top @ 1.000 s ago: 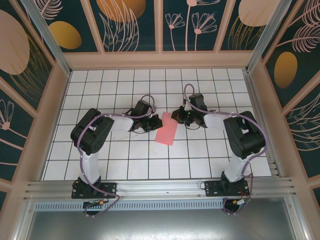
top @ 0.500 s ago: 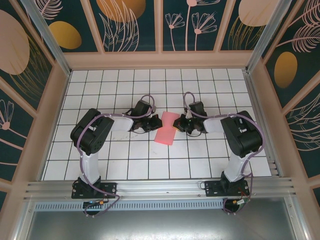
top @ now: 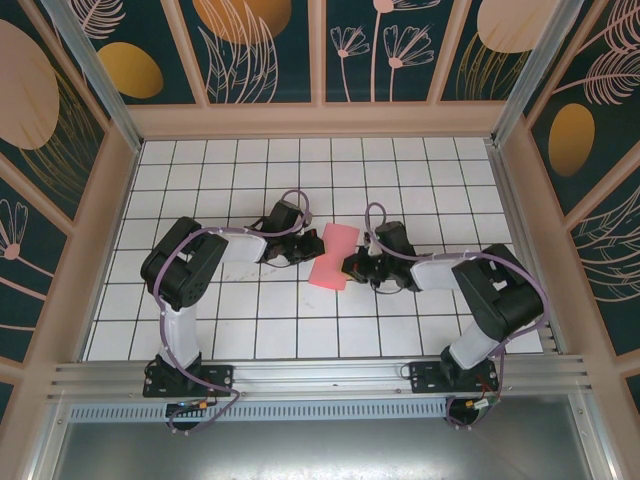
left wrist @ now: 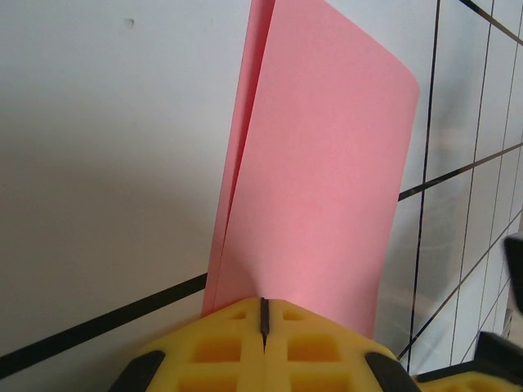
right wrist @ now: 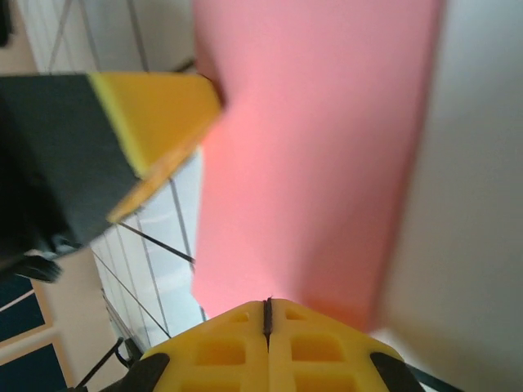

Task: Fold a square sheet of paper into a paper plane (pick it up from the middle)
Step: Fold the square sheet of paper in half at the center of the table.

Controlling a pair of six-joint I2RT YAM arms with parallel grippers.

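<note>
Table (top: 200, 300): white grid tiles, where you see both arms meet mid-frame.
Square sheet of paper (top: 333, 256): folded double (a pink strip), lying at centre.
Left gripper (top: 311, 252): jaws closed, pinching the sheet's left edge.
Right gripper (top: 347, 267): jaws closed, tips against its lower right edge; you can't tell if it grips.

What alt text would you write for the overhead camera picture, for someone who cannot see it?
Two robot arms reach inward over a white gridded table, the left hand and the right hand each pinching one side of a folded pink sheet of paper held between them. Dark floral panels wall in the table.
</note>
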